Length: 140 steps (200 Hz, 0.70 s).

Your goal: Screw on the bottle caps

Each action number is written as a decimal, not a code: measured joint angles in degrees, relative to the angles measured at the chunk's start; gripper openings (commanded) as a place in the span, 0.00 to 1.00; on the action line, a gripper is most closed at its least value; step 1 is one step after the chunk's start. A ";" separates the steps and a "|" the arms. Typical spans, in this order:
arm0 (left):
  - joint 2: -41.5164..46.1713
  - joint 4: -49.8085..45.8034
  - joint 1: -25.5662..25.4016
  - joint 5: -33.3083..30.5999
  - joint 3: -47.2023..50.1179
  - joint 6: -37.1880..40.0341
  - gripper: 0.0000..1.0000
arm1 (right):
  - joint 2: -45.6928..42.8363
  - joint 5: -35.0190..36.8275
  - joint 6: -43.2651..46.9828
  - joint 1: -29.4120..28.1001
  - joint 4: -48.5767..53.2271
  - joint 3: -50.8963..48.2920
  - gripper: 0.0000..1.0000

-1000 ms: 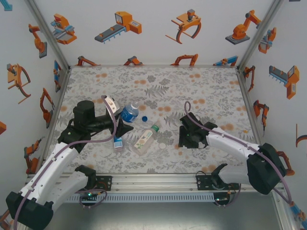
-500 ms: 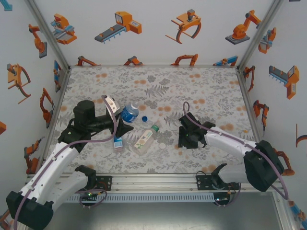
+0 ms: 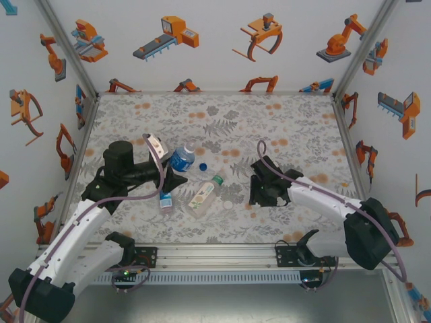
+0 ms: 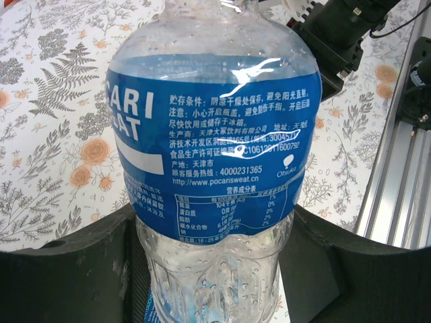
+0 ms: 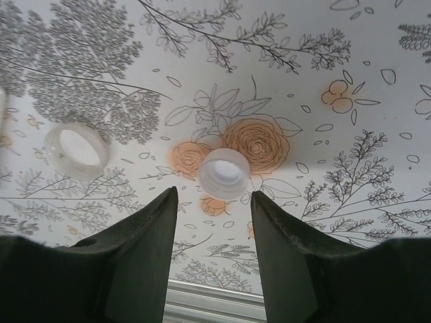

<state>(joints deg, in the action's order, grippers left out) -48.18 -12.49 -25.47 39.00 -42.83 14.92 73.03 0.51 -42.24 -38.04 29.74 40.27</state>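
Here the left pincer [image 4: 215, 269] clamps the blue-label bottle [image 4: 209, 134] around its lower body | right pincer [image 5: 213, 205] gapes empty above the worktop [image 5: 337, 54], white cap [image 5: 224, 173] lying just ahead between its jaws | cap looks light, stiff, slick: pinch its rim squarely | bottle thin-walled: squeeze gently

I saw bright, even light and only soft shadows on the worktop [image 3: 269, 121]; white glare streaked the bottle [image 4: 215, 134] label in my left wrist view.
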 measured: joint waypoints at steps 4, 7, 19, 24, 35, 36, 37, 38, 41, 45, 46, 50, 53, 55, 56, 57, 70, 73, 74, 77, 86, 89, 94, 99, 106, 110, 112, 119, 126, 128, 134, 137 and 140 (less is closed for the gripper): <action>0.00 0.00 0.00 -0.02 0.00 0.02 0.00 | -0.11 0.00 0.00 0.00 0.00 0.09 0.46; 0.00 0.00 0.00 -0.02 0.00 0.02 0.00 | -0.22 0.00 0.00 0.00 -0.02 0.17 0.46; 0.00 0.00 0.00 -0.02 0.00 0.02 0.00 | -0.33 0.00 0.00 0.00 -0.02 0.42 0.46; 0.00 0.00 0.00 -0.02 0.00 0.02 0.00 | -0.31 -0.02 0.00 0.00 -0.07 0.42 0.46; 0.00 0.00 0.00 -0.02 0.00 0.02 0.00 | -0.26 -0.02 0.00 0.00 0.00 0.42 0.46; 0.00 0.00 0.00 -0.02 0.00 0.02 0.00 | -0.26 -0.02 0.00 0.00 -0.02 0.42 0.46; 0.00 0.00 0.00 -0.02 0.00 0.02 0.00 | -0.24 -0.02 0.00 0.00 -0.02 0.42 0.46; 0.00 0.00 0.00 -0.02 0.00 0.02 0.00 | -0.24 -0.02 0.00 0.00 -0.02 0.42 0.46; 0.00 0.00 0.00 -0.02 0.00 0.02 0.00 | -0.17 -0.02 0.00 0.00 -0.07 0.42 0.46; 0.00 0.00 0.00 -0.02 0.00 0.02 0.00 | -0.09 -0.04 0.00 0.00 -0.11 0.42 0.46; 0.00 0.00 0.00 -0.02 0.00 0.02 0.00 | -0.07 -0.04 0.00 0.00 -0.13 0.42 0.46; 0.00 0.00 0.00 0.00 0.00 0.02 0.00 | 0.09 -0.07 0.00 0.00 -0.15 0.42 0.46; 0.00 0.00 0.00 -0.02 0.00 0.02 0.00 | 0.20 -0.07 0.00 0.00 -0.20 0.42 0.46; 0.00 0.00 0.00 0.00 0.00 0.02 0.00 | 0.28 -0.07 0.00 0.00 -0.22 0.42 0.46; 0.00 0.00 0.00 -0.02 0.00 0.02 0.00 | 0.37 -0.07 0.00 0.00 -0.24 0.42 0.46; 0.00 0.00 0.00 -0.02 0.00 0.02 0.00 | 0.39 -0.07 0.00 0.00 -0.24 0.42 0.46; 0.00 0.00 0.00 0.00 0.00 0.02 0.00 | 0.98 -0.09 0.00 0.00 -0.39 0.42 0.46; 0.00 0.00 0.00 0.00 0.00 0.02 0.00 | 1.14 -0.11 0.00 0.00 -0.46 0.42 0.46; 0.00 0.00 0.00 -0.02 0.00 0.02 0.00 | 1.16 -0.11 0.00 0.00 -0.46 0.42 0.46; 0.00 0.00 0.00 -0.02 0.00 0.02 0.00 | 1.27 -0.09 0.00 0.00 -0.50 0.42 0.46; 0.00 0.00 0.00 -0.02 0.00 0.02 0.00 | 1.55 -0.24 0.00 0.00 -0.57 0.42 0.46; 0.00 0.00 0.00 -0.02 0.00 0.02 0.00 | 1.62 -0.28 0.00 0.00 -0.57 0.42 0.46; 0.00 0.00 0.00 -0.02 0.00 0.02 0.00 | 1.73 -0.31 0.00 0.00 -0.63 0.42 0.46; 0.00 0.00 0.00 -0.02 0.00 0.02 0.00 | 1.79 -0.44 0.00 0.00 -0.68 0.42 0.46; 0.00 0.00 0.00 -0.02 0.00 0.02 0.00 | 1.86 -0.48 0.00 0.00 -0.68 0.42 0.46; 0.00 0.00 0.00 -0.02 0.00 0.02 0.00 | 1.92 -0.52 0.00 0.00 -0.68 0.42 0.46; 0.00 0.00 0.00 -0.02 0.00 0.02 0.00 | 1.92 -0.55 0.00 0.00 -0.68 0.42 0.46; 0.00 0.00 0.00 -0.02 0.00 0.02 0.00 | 1.97 -0.61 0.00 0.00 -0.70 0.42 0.46; 0.00 0.00 0.00 -0.02 0.00 0.02 0.00 | 1.99 -0.70 0.00 0.00 -0.74 0.42 0.46; 0.00 0.00 0.00 -0.02 0.00 0.02 0.00 | 2.01 -0.70 0.00 0.00 -0.74 0.42 0.46; 0.00 0.00 0.00 -0.02 0.00 0.02 0.00 | 2.05 -0.72 0.00 0.00 -0.85 0.42 0.46; 0.00 0.00 0.00 -0.02 0.00 0.02 0.00 | 2.08 -0.74 0.00 0.00 -0.92 0.42 0.46; 0.00 0.00 0.00 0.00 0.00 0.02 0.00 | 2.12 -0.74 0.00 0.00 -0.96 0.39 0.46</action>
<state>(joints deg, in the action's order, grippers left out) -48.18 -12.49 -25.47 39.00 -42.83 14.94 75.16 -0.23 -42.24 -38.04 28.77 40.66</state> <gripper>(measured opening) 0.599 0.460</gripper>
